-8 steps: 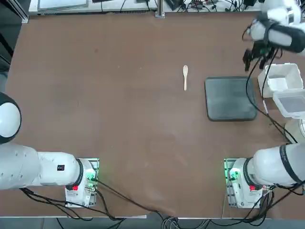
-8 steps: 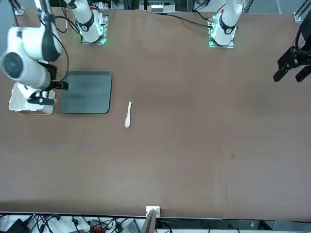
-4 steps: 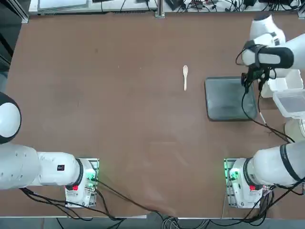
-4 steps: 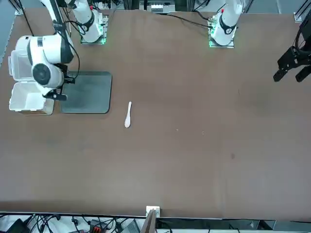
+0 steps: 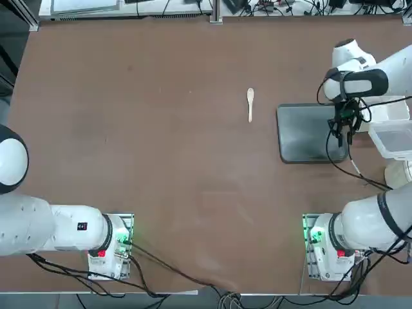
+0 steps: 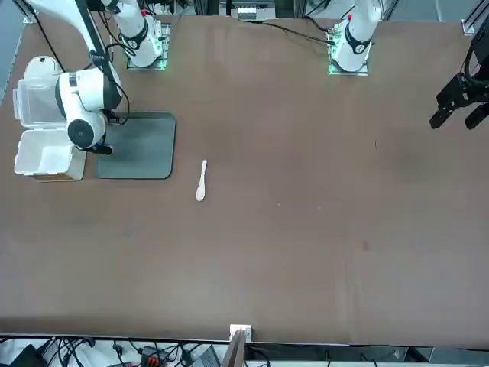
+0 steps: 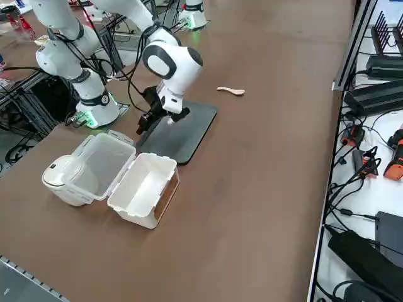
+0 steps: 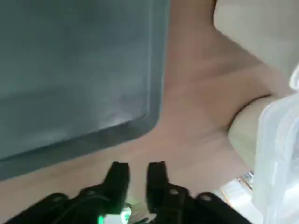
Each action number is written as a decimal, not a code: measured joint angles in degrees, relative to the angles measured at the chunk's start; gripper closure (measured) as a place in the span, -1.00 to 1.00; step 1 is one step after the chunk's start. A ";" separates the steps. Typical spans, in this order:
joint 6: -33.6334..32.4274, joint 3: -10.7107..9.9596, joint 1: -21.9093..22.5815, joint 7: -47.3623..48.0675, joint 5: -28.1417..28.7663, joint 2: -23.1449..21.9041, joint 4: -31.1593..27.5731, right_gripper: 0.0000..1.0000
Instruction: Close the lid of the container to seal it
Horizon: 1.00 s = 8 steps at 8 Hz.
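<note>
We see the white translucent plastic container [image 7: 143, 190] near the brown table's [image 5: 161, 161] right edge, its hinged translucent lid [image 7: 99, 165] open flat beside it, partly hidden overhead by the arm. The right gripper [image 8: 137, 174] hovers at the dark grey flat tray's [image 5: 308, 138] edge, fingers nearly together, empty. Cables crowd the benches beyond.

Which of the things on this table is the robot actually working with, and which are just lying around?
Part of the job:
- container, open
- lid, flung back flat beside it
- right gripper, empty, fingers nearly together, low over the table between tray and container

Just lying about:
- grey tray
- small spoon
- round white object by the lid
</note>
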 joint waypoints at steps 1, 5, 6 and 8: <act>-0.16 -0.02 -0.13 2.74 -3.47 0.23 -1.29 0.65; 0.01 0.28 0.23 16.12 -17.55 1.19 -6.94 0.78; 0.01 0.29 0.24 18.54 -20.05 1.57 -7.51 0.93; 0.00 0.29 0.50 25.66 -24.64 3.18 -8.48 0.96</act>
